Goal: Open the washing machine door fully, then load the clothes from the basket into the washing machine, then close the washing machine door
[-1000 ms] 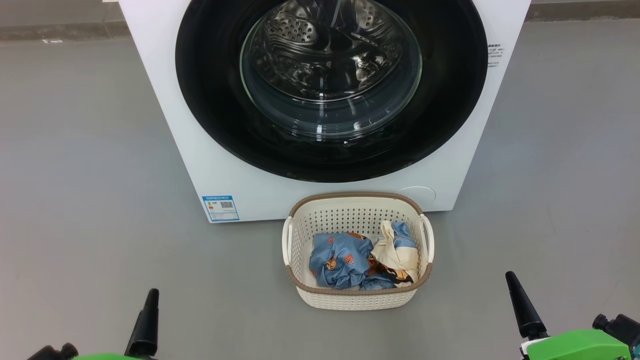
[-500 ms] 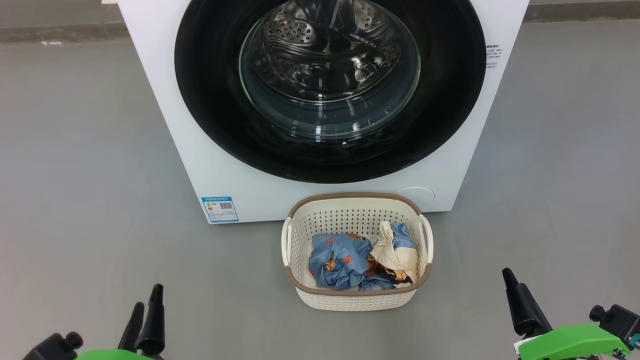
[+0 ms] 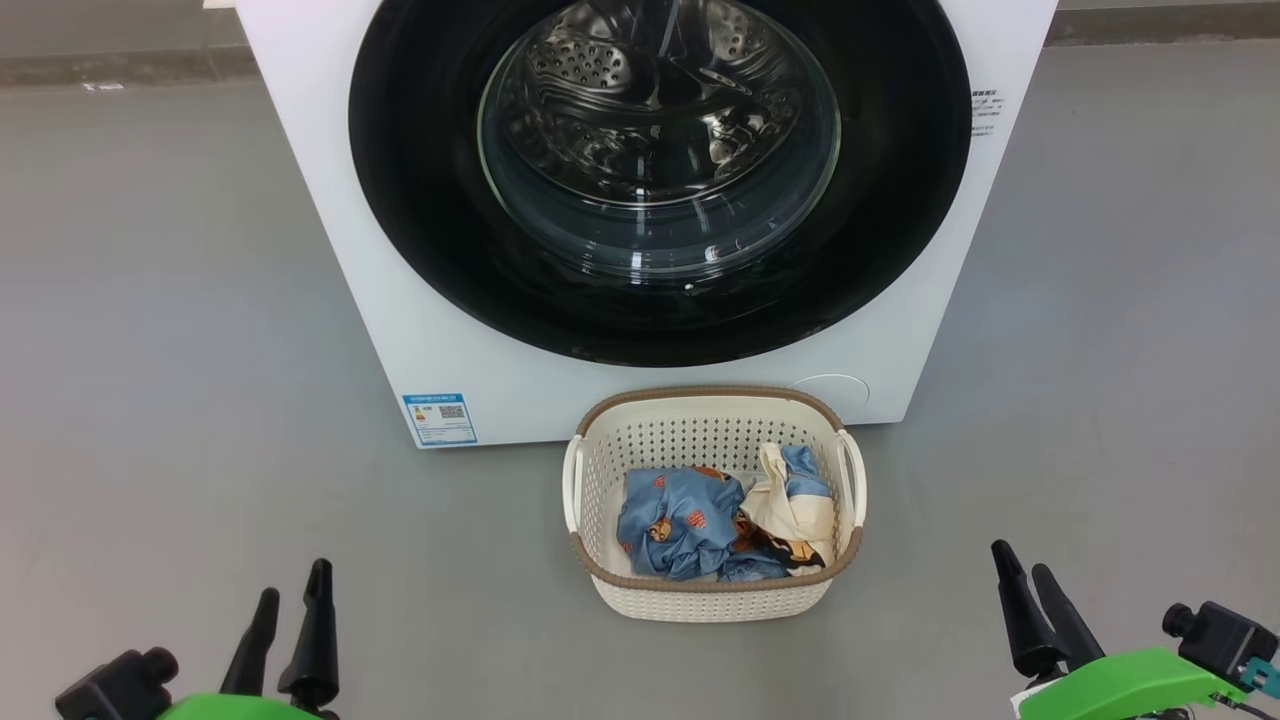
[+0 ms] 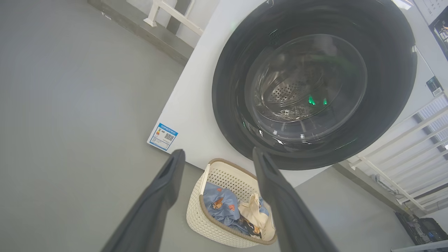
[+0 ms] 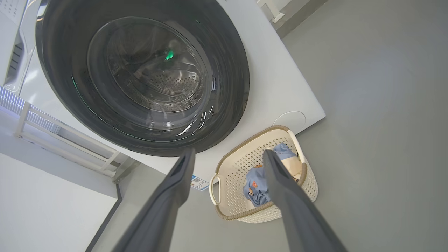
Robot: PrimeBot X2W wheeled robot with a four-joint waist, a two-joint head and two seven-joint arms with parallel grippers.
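The white washing machine [image 3: 420, 350] stands ahead of me, its round black washing machine door [image 3: 900, 200] flat against the front with the steel drum showing through the glass. On the floor just in front sits the cream basket [image 3: 715, 600], holding the clothes [image 3: 690, 520]: blue printed fabric and cream cloth. My left gripper [image 3: 294, 582] hangs low at the left, open and empty, well short of the basket. My right gripper [image 3: 1018, 560] is low at the right, also open and empty. The left wrist view looks past the left gripper [image 4: 217, 152] at the door [image 4: 227, 70] and basket [image 4: 196, 217]; the right wrist view looks past the right gripper [image 5: 229, 151] at the basket [image 5: 231, 196].
Grey floor [image 3: 160, 300] spreads wide on both sides of the machine. A blue label sticker [image 3: 440, 417] marks its lower left corner and a round white cap [image 3: 832, 390] its lower right. A white railing [image 4: 402, 140] stands beside the machine.
Both grippers have turned at the bottom corners, so a second finger now shows on each. The right one has otherwise barely moved. Door, basket and clothes are unchanged.
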